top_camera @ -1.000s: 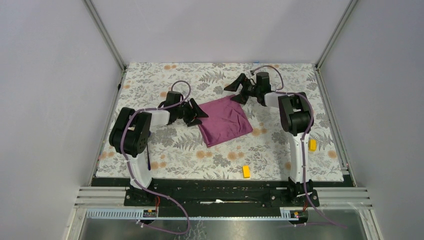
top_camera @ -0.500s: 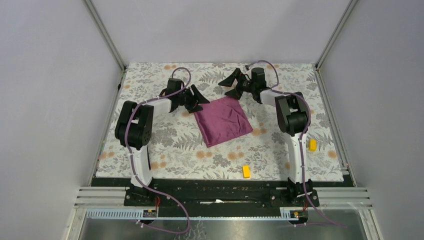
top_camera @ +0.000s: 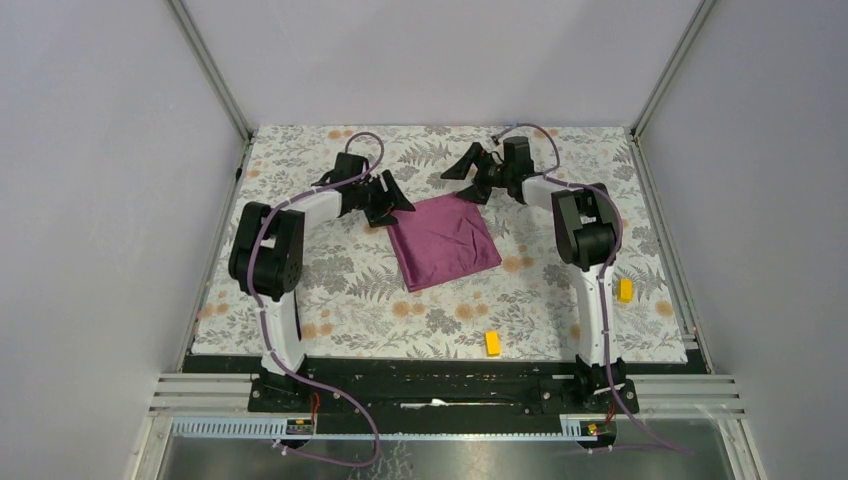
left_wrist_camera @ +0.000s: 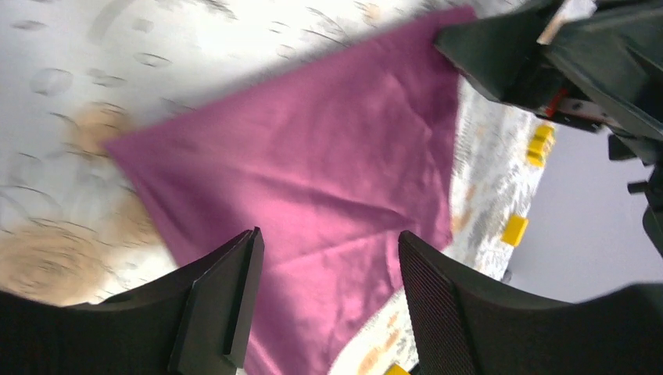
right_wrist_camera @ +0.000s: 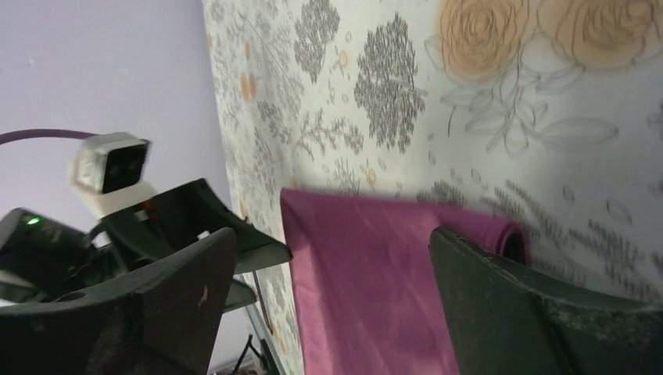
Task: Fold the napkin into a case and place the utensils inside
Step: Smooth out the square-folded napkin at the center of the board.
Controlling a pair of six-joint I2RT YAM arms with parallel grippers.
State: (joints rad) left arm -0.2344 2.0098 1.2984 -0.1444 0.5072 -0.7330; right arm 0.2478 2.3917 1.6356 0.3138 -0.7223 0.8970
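The plum-purple napkin (top_camera: 444, 242) lies flat on the floral table as a folded, tilted square. It also shows in the left wrist view (left_wrist_camera: 313, 172) and the right wrist view (right_wrist_camera: 375, 289). My left gripper (top_camera: 392, 203) is open and empty at the napkin's far left corner. My right gripper (top_camera: 468, 176) is open and empty just beyond the napkin's far right corner. In the right wrist view the far edge shows a rolled fold (right_wrist_camera: 508, 230). A dark, stick-like utensil lies at the left, partly behind my left arm. The napkin is not a narrow band.
Three small yellow blocks lie on the floral mat: one near the front (top_camera: 492, 343), two at the right (top_camera: 625, 290) by the right arm. All three show in the left wrist view (left_wrist_camera: 539, 143) (left_wrist_camera: 514, 230). Metal frame posts and grey walls bound the table.
The left gripper has moved toward the far side of the table. The napkin has settled slightly leftward and flatter.
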